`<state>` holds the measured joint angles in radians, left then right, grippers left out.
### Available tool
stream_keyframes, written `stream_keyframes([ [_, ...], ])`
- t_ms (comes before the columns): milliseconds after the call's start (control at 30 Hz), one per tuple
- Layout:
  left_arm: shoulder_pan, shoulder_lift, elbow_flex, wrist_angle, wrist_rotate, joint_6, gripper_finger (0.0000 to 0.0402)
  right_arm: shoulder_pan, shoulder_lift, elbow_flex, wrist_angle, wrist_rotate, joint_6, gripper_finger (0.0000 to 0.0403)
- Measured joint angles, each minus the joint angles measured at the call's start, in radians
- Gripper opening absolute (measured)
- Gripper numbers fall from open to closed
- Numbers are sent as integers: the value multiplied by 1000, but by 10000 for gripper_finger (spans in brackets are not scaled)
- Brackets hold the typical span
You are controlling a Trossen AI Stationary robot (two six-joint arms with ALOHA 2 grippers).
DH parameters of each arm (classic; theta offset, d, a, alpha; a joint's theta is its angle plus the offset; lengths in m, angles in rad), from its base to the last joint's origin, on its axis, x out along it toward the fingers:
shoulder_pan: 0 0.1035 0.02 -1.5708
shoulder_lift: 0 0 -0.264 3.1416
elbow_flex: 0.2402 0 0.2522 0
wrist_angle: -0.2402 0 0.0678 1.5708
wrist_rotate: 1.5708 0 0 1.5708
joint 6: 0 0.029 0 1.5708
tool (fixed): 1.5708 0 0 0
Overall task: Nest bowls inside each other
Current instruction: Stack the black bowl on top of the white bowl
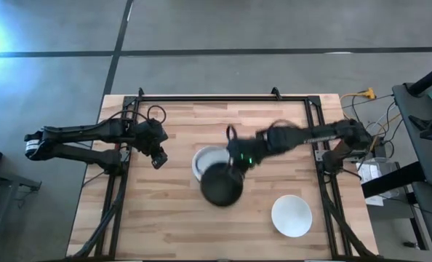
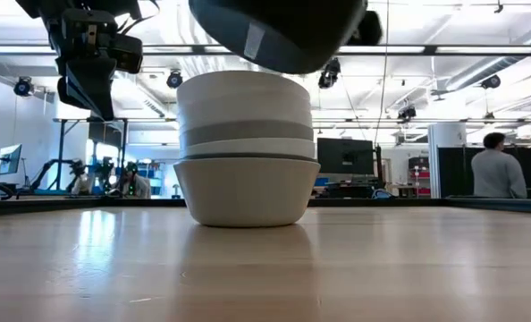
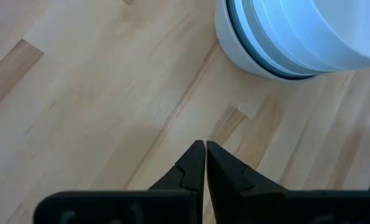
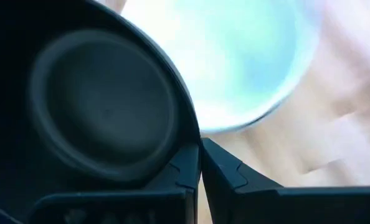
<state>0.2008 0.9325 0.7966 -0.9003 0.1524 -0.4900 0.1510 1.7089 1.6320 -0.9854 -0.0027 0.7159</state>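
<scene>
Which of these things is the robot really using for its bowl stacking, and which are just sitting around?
Part of the job:
- black bowl, pinched at its rim by the right pincer, up above the stack
- stack of nested bowls
- lone white bowl, still to stack

Just around:
- left pincer, shut and empty, waiting beside the stack
- cables off the table's edge
- person far behind

A stack of nested bowls (image 2: 247, 148), white and light grey with a thin dark rim showing between layers, stands upright near the table's middle. A black bowl (image 1: 221, 185) hangs tilted just above it, seemingly clear of the stack. One white bowl (image 1: 292, 215) sits alone, well apart.
</scene>
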Motion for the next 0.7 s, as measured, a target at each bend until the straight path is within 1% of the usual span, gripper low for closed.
stream_keyframes([
  [133, 0, 0, 2, 1, 0, 0, 0, -125, 5, 103, -57, 16, -79, 8],
  [267, 0, 0, 1, 0, 0, -1, 0, -242, 8, 149, -62, 16, -143, 8],
  [367, 0, 0, 3, 0, 0, -2, 0, -304, 11, 168, -76, 11, -186, 8],
  [467, 0, 0, 5, 1, 0, -2, 0, -332, 27, 186, -119, 5, -211, 8],
  [567, 0, 0, 0, 1, 0, -2, 0, -335, 54, 209, -146, -4, -238, 8],
  [700, 0, 1, -1, 1, 0, -1, 0, -328, 118, 263, -173, -51, -258, 8],
])
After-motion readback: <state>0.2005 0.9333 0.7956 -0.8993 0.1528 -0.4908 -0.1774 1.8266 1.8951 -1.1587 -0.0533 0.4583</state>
